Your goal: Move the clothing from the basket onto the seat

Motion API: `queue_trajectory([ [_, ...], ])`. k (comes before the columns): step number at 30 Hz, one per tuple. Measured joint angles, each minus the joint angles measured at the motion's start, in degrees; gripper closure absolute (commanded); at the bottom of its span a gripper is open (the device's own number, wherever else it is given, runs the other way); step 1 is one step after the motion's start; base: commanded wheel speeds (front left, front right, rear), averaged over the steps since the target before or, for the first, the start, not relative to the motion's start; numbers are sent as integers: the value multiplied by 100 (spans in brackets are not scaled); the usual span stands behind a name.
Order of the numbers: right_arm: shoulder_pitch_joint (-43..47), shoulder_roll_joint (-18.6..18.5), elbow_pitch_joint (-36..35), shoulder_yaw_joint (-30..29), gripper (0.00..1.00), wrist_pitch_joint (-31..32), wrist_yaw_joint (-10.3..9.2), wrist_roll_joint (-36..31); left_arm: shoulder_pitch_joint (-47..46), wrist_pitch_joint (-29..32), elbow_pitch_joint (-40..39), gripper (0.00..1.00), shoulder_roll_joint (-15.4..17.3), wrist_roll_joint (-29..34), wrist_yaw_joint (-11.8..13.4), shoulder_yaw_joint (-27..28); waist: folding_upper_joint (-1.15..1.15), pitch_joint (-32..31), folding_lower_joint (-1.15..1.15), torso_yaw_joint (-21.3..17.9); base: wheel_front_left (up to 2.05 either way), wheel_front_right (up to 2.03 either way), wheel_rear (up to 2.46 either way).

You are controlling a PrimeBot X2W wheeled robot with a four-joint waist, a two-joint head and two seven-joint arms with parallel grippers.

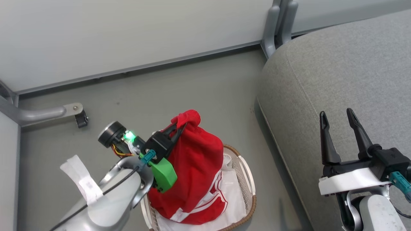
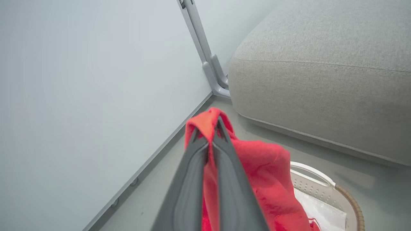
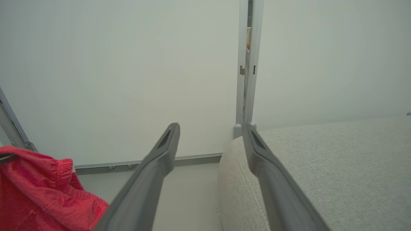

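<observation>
Clothing (image 1: pixel 192 160), red with white stripes, hangs in a bunched drape from the left gripper (image 1: pixel 179 126), whose two dark fingers are pressed together on a gathered fold at the garment's top. That pinched end stands raised above the basket (image 1: pixel 249 179), while the lower, striped part of the fabric sits down inside it on a glossy white liner (image 1: pixel 232 195). The basket rests on the grey floor (image 1: pixel 192 86), near the front edge of the seat (image 1: pixel 337 64) but apart from it, with a strip of floor between them. In the left wrist view the fingers run side by side with red cloth squeezed between them and a tuft poking past the tips. Over on the other side the right gripper (image 1: pixel 336 114) hovers above the seat's near part, its fingers spread wide and pointing toward the pale wall panel (image 1: pixel 128 32) behind. A grey metal post (image 1: pixel 279 22) stands at the wall just beside the seat's far corner.
</observation>
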Motion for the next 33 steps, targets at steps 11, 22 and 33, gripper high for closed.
queue_trajectory([
  [11,182,-1,69,272,0,0,0,-19,-1155,581,-845,100,528,-113,-91,203,0,-718,0,141,0,0,0],
  [22,200,-2,171,526,0,0,-1,-81,-1954,762,-1113,100,658,-278,-98,430,0,-867,0,60,0,0,0],
  [33,-254,-3,371,1392,0,0,0,-323,-2191,851,-1218,100,454,-323,-114,286,0,-870,0,103,0,0,0],
])
